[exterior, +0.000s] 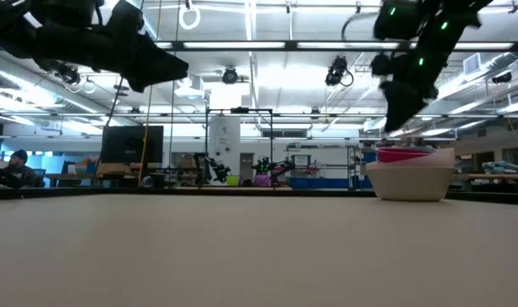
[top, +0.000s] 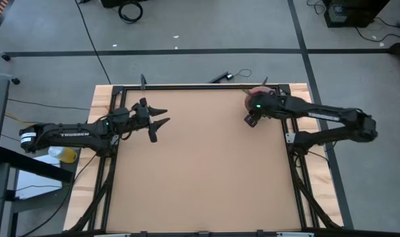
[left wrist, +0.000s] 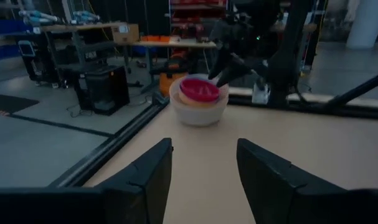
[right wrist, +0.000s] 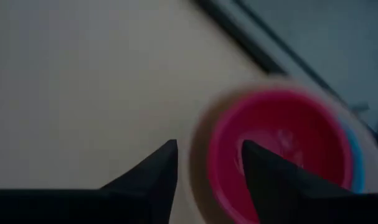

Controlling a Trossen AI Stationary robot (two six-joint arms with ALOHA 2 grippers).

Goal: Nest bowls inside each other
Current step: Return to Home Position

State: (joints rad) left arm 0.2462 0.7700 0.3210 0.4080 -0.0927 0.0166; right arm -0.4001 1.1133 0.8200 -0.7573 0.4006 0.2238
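A stack of nested bowls [exterior: 410,175] rests on its base near the table's far right corner. A magenta-red bowl [right wrist: 282,149] is innermost, a light blue rim [right wrist: 357,169] shows beside it, and a grey-white bowl [left wrist: 198,113] is outermost. My right gripper [exterior: 393,124] hangs open just above the stack's rim, slanting down, and touches nothing. In the right wrist view [right wrist: 207,163] one finger stands over the magenta bowl and the other outside the stack. My left gripper [top: 157,122] waits open and level over the table's far left part, pointing toward the stack [left wrist: 199,99].
The black frame rail [top: 206,86] runs along the table's far edge, close behind the stack, and another rail [top: 288,135] borders the right side. Bare brown tabletop [top: 200,171] spreads between the arms and toward the near edge.
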